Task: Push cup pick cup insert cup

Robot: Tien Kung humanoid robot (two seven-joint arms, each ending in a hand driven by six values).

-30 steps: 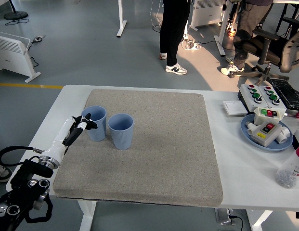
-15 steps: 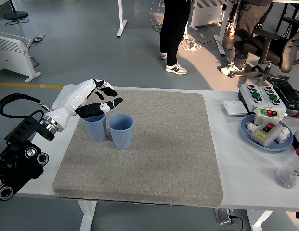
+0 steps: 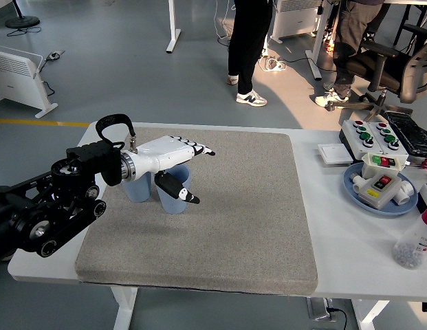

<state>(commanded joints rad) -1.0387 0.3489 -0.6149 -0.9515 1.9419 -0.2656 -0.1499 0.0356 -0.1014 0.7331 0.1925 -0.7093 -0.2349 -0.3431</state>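
Note:
Two light blue cups stand upright side by side on the grey mat, at its left. The left cup is mostly hidden behind my left arm. My left hand is above the right cup: its fingers stretch out flat to the right over the rim and its thumb hangs down in front of the cup wall. The hand is open and grasps nothing. My right arm does not show.
At the table's right end are a blue plate bearing a white switch box, a button panel, a white pad and a clear bottle. People's legs and an office chair stand beyond the far edge.
My left arm swung right from beside the left cup; the hand now reaches over the right cup. Both cups have stayed in place.

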